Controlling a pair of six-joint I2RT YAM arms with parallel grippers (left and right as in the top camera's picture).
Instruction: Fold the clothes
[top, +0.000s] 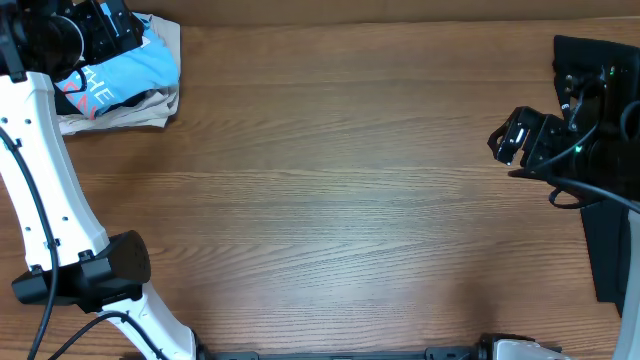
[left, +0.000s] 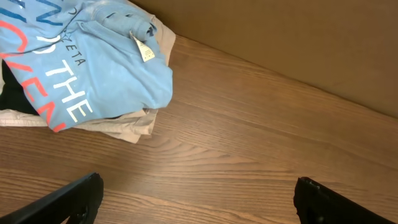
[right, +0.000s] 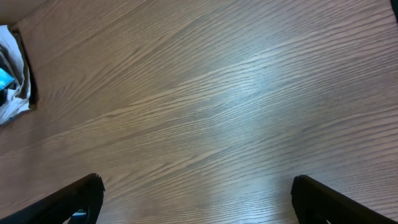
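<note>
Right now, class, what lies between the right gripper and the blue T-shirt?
Nothing but bare wooden table. The overhead view shows the right gripper at the right edge, the blue T-shirt in the far-left corner, and only wood between them.

T-shirt (left: 112, 74) soft matt cloth (paper-looking tag (left: 144, 50)); table (top: 350, 200) smooth wood grain, slight sheen.

The shirt (left: 106, 74) is sky-blue with white and red lettering and a white tag (left: 144, 50). The cloth (left: 127, 127) beneath is beige. The table (left: 249, 143) is brown woodgrain.
</note>
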